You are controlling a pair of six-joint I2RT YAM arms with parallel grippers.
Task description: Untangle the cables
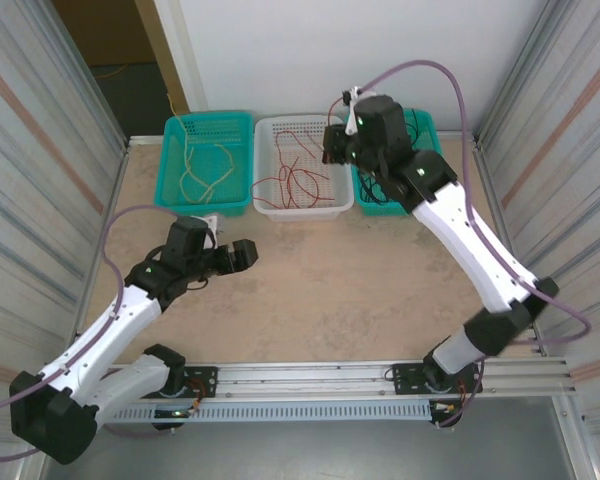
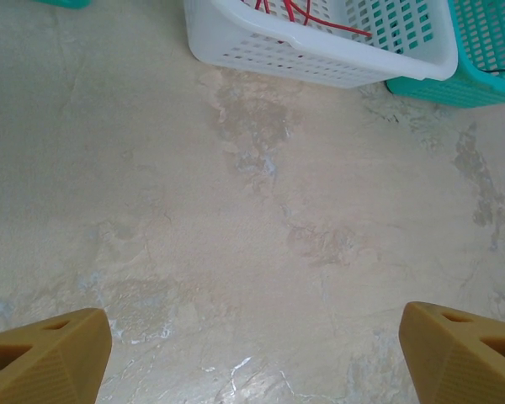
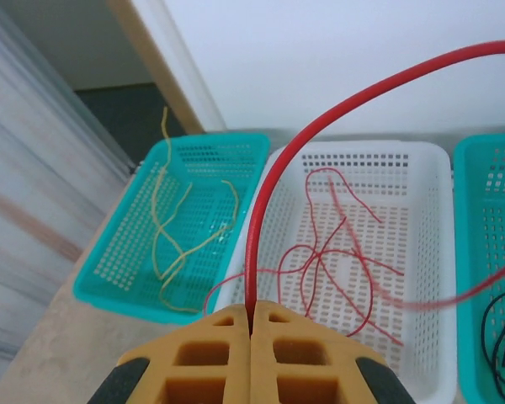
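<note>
Sorting step: right gripper (image 3: pixel 251 326) pinches a thin red wire (image 3: pixel 254 236) above the white perforated plastic basket (image 3: pixel 438 160) of red wires. Next, lower and release it there. Left gripper (image 2: pixel 252 353) is spread, empty, over the pale mottled tabletop (image 2: pixel 236 210).

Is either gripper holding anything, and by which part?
The right gripper pinches a red cable; where along its length cannot be told. The left gripper holds nothing.
</note>
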